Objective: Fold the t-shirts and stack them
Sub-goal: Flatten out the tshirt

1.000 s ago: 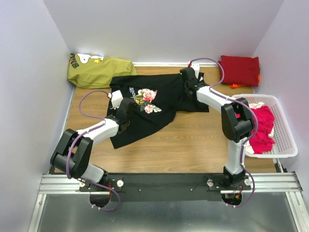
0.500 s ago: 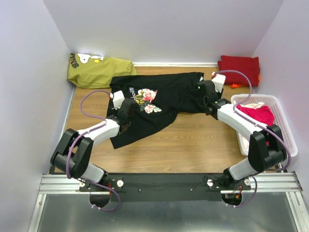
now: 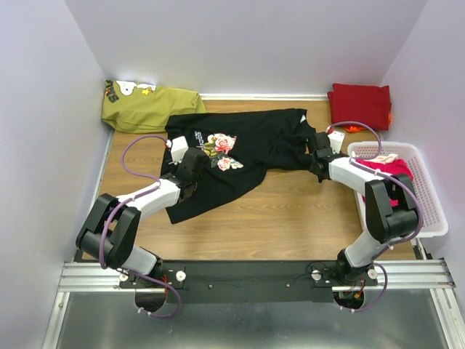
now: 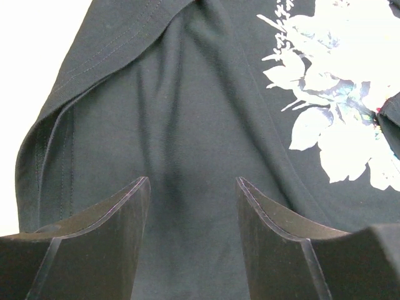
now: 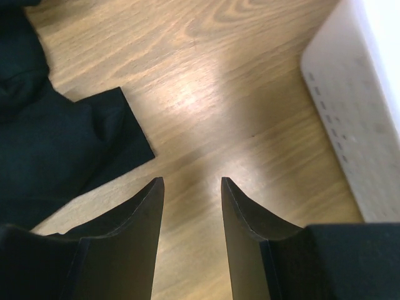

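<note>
1. Black t-shirt [image 3: 251, 142] lies spread and crumpled, left of the white basket [image 3: 429, 211]. A folded dark red t-shirt [image 3: 360, 105] sits just behind the basket, and pink t-shirts [image 3: 397, 178] lie inside it. The left gripper [image 3: 197, 153] is over the shirt's side farthest from the basket. The right gripper [image 3: 318, 158] is at the shirt edge nearest it.
2. Left wrist view: the jaws stand apart, gripping nothing, above wrinkled black cloth beside the floral print [image 4: 337, 94]. The cloth looks soft, light and limp, so a hem or seam is probably the best place to pinch it.
3. Right wrist view: this pincer is released too, over bare wooden table [image 5: 219, 75], between the shirt's corner and the basket wall.
</note>
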Robot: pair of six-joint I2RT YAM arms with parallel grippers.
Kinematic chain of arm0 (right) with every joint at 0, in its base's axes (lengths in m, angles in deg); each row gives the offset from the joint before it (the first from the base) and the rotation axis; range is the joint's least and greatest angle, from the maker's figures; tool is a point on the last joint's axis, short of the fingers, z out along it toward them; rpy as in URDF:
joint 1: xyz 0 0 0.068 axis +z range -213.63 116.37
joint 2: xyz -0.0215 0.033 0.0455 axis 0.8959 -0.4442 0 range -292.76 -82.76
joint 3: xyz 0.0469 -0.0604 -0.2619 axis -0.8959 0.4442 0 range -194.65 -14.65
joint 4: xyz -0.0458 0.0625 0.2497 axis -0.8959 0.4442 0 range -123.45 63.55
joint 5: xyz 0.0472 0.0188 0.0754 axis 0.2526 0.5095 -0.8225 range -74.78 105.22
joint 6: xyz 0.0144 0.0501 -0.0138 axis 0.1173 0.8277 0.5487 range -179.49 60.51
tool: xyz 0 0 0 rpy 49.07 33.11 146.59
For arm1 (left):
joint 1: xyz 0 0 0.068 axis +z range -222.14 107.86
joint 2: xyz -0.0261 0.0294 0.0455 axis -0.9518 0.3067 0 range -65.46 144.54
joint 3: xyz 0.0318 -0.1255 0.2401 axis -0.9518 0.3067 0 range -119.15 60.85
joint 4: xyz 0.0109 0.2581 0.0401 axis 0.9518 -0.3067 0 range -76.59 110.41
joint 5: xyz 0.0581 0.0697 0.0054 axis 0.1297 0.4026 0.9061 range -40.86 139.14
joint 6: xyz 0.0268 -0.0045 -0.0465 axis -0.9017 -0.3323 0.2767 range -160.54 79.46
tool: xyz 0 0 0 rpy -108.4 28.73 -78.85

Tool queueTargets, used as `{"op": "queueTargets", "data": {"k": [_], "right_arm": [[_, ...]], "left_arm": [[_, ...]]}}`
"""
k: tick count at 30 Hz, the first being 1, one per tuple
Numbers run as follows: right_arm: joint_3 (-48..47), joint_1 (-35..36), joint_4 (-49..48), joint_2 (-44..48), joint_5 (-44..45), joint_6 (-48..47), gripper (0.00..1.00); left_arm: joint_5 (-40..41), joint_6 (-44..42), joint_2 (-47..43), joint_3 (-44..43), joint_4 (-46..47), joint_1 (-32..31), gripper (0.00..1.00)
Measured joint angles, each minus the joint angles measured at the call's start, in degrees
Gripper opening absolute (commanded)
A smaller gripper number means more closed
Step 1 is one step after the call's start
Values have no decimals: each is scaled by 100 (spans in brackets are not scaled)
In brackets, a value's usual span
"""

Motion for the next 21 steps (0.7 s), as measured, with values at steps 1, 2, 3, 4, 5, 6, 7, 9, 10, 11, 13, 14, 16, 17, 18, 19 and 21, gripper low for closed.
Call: {"op": "queueTargets", "data": {"k": [1,2,3,4,5,6,7,9,10,11,13,14,16,17,18,19,21], "right_arm": [[2,-63,-48,-50,-114,-2,50],[2,-107,-90,-76,-201,0,50],[2,-146,-136,-101,-271,0,50],[2,-199,-197,-131,-365,-2,50],[2,-247,-273,-177,-476,-2,50],[2,-275,-313,-203,-549,-2,50],[2,-310,-358,-234,-627,-2,50],[2,-369,-452,-273,-815,-4,50],[2,-382,-481,-280,-855,-7,50],[2,-404,-525,-286,-933,-7,50],[2,-420,-599,-295,-1040,-4,50],[2,-422,-616,-295,-1082,-4,50],[0,-422,-671,-299,-1182,-4,50],[2,-422,-684,-299,-1207,-4,50],[2,-422,-717,-299,-1259,-4,50],[0,-422,-748,-308,-1300,-7,50],[-2,-422,-796,-350,-1349,-7,49]], "left_arm": [[0,-15,0,0,0,0,66],[0,-20,0,0,-2,0,66],[0,-35,0,0,-2,0,66],[0,-37,0,0,0,0,66],[0,-42,0,0,-2,0,66],[0,-46,0,0,-2,0,66],[0,-48,0,0,0,0,66],[0,-52,0,0,-2,0,66],[0,-52,0,0,-2,0,66],[0,-52,0,0,0,0,66],[0,-55,0,0,-2,0,66],[0,-55,0,0,-2,0,66],[0,-55,0,0,-2,0,66],[0,-57,0,0,-2,0,66],[0,-57,0,0,-2,0,66],[0,-57,0,0,-2,0,66],[0,-57,0,0,-2,0,66]]}}
